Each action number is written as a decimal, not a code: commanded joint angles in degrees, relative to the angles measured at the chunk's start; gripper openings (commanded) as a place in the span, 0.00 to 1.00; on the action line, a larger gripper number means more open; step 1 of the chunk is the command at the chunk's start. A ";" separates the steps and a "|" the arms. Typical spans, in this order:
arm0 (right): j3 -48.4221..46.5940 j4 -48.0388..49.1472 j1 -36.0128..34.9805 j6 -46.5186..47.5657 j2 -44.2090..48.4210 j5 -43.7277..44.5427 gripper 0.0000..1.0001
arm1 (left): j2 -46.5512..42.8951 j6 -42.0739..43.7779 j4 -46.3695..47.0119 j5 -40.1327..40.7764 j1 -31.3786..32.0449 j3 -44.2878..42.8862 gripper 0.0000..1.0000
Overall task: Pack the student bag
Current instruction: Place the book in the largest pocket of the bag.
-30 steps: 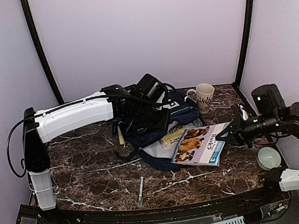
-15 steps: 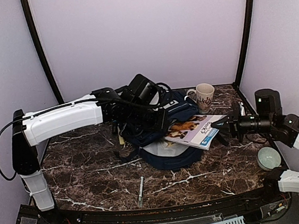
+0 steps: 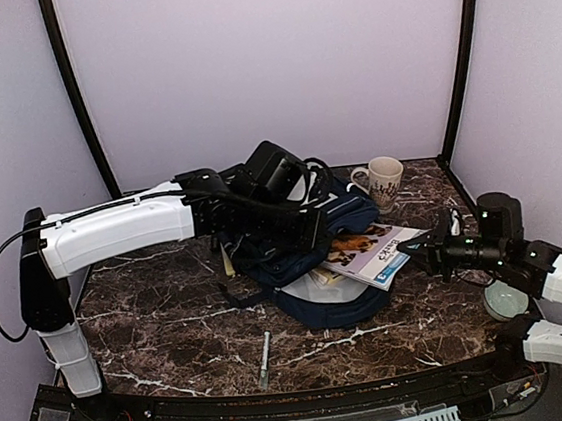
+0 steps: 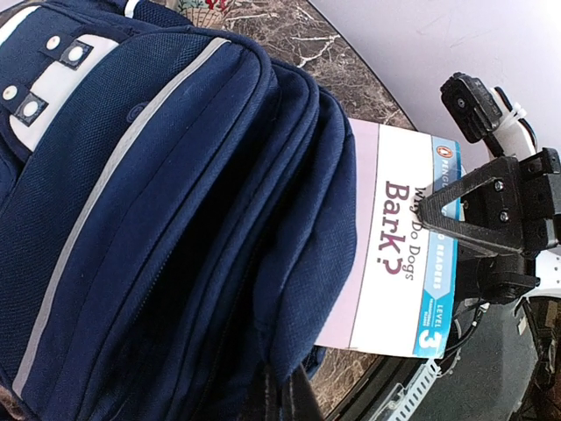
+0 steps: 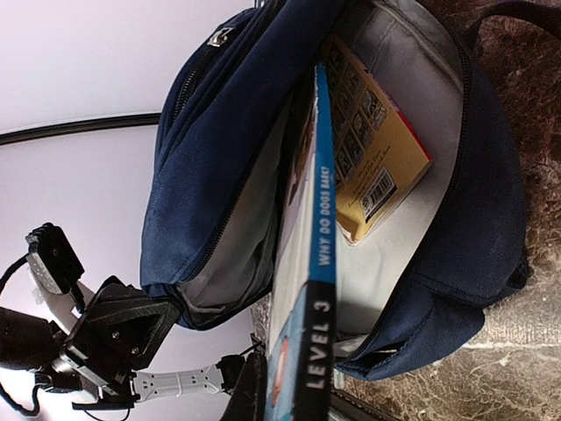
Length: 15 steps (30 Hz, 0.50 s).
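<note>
Bag (image 3: 307, 268) lies left-right, mouth toward frame right; yellow book inside, book (image 3: 371, 251) half in. Right fingers (image 4: 504, 210) grip book, left fingers (image 5: 140, 320) pinch bag.

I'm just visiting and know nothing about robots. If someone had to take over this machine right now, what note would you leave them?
Left claw: clamped on the student bag at its upper flap, holding the mouth open.
Right claw: gripping the Why Do Dogs Bark? book by its outer end; the book is partway inside the bag, the rest sticking out.
Done: a yellow book already lies inside.
Left: push the book fully in and release. A pen lies on the table, probably to be packed too.
</note>
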<state>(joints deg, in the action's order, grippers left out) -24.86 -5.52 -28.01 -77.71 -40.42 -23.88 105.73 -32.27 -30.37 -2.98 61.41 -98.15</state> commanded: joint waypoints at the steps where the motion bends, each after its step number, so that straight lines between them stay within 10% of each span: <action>1: 0.56 9.32 0.28 0.97 1.60 4.27 0.00 | -1.17 -0.53 5.06 -3.65 0.82 -3.71 0.00; 15: -0.79 16.14 -2.35 4.95 -7.63 10.61 0.00 | 0.46 0.85 2.07 0.39 0.82 -8.57 0.00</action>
<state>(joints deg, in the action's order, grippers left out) -24.10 2.26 -28.97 -74.13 -45.98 -17.61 108.55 -32.12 -30.68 -3.95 61.47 -103.35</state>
